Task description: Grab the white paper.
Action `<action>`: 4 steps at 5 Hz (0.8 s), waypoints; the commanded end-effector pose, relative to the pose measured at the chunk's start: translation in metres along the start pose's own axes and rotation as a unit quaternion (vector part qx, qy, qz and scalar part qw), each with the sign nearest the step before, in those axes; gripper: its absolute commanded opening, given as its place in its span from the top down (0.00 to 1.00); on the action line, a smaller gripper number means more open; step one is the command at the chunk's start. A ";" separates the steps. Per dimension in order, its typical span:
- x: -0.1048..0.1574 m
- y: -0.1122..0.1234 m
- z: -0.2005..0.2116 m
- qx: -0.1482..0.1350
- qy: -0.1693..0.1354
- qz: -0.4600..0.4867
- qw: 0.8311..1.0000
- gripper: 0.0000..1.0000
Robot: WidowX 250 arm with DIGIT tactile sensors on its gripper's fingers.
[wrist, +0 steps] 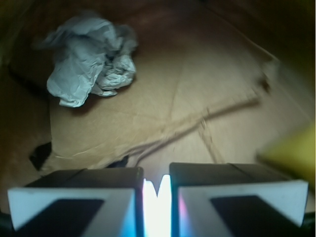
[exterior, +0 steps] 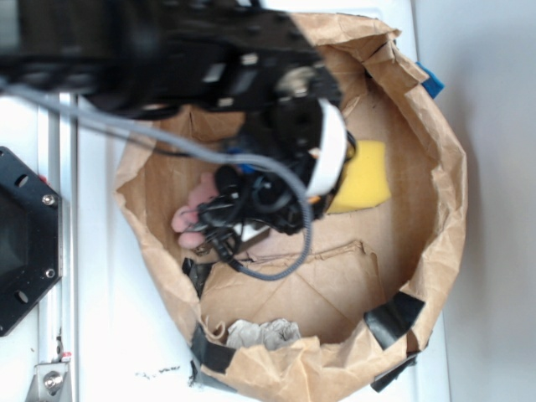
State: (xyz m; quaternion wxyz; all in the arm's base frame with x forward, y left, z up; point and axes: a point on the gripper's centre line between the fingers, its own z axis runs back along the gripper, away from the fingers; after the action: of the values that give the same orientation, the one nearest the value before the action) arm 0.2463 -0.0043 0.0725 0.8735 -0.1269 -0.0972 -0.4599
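Claw nearly closed and empty, white paper well ahead, up-left on the bag floor.

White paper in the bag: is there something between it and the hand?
Nothing visible. In the wrist view, only bare bag floor lies between the hand and the white paper. The yellow sponge sits off to the side.

White paper: matt, heavily crumpled, greyish-white. Brown bag: matt kraft paper, creased, rim rumpled; glossy black tape patches. Yellow sponge looked soft, porous. Pink plush was fuzzy. My claw: smooth plastic fingers, black pads, white edges.
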 end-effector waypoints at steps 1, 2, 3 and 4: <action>0.016 -0.015 0.005 0.030 -0.007 0.002 1.000 1.00; 0.021 -0.016 0.000 0.028 0.011 -0.046 0.998 0.00; 0.027 -0.015 -0.012 0.018 0.016 -0.115 0.993 0.00; 0.035 0.000 -0.016 0.018 0.016 -0.179 0.984 0.00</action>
State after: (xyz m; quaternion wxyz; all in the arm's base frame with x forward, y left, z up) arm 0.2783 -0.0261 0.0539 0.7903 -0.0989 -0.0934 -0.5974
